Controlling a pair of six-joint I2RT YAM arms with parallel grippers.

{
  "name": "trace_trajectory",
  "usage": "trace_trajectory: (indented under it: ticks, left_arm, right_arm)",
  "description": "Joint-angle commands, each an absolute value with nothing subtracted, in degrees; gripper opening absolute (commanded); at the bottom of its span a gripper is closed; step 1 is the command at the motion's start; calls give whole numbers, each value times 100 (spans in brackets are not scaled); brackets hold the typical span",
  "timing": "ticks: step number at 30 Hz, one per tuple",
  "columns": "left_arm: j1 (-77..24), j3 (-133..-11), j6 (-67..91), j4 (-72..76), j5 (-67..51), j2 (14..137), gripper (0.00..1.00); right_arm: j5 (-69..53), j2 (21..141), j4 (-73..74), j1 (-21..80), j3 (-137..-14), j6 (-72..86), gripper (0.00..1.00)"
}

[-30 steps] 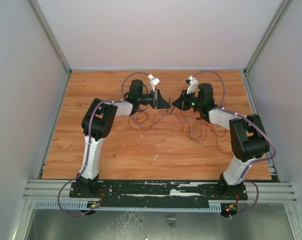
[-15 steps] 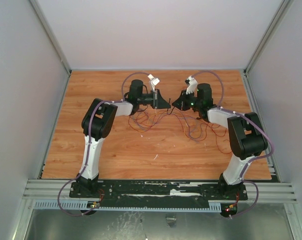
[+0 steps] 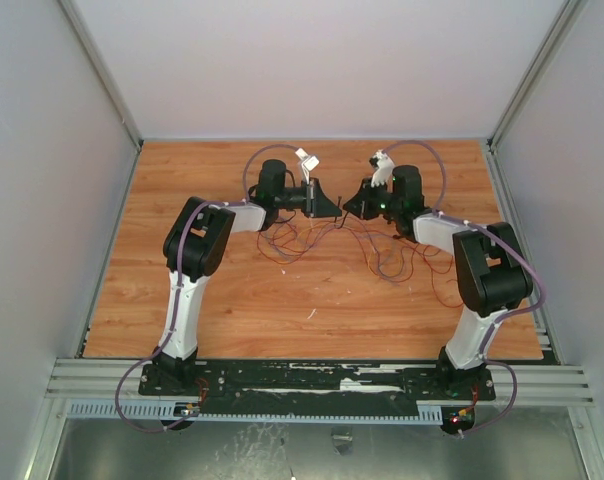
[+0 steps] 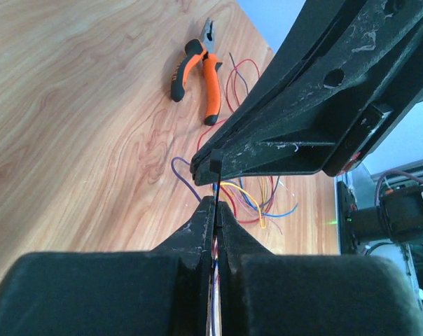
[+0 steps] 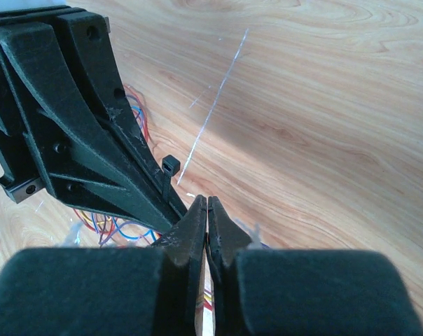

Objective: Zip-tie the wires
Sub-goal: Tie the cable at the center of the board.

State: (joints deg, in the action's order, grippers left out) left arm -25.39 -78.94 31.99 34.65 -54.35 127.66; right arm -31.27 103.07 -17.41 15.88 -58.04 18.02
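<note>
Wooden worktop [image 3: 312,300], middle: wires [image 3: 387,265] sprawl there. Only the left wrist view shows orange-handled pliers [image 4: 210,87]. Left gripper [image 4: 215,210] pinches the zip tie [image 4: 216,164]. Right gripper [image 5: 206,206] jaws pressed together, contents unclear.

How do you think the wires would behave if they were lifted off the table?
The wires are thin and lie in loose curls, so they would probably flop and sag. They look light. Loops might snag the nearby pliers.
</note>
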Motion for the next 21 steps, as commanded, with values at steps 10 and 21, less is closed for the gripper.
trace_trajectory:
  ticks: [10,21]
  left_arm:
    - [-2646,-7884,3200,3666,-5607,12551,8]
    - [-2645,-7908,3213,3673,-5604,12573,8]
  right_arm:
    - [-2945,10410,-1664,1727,-6150,1783,0]
    - [-2908,10446,-1635,1765,-6196,1780,0]
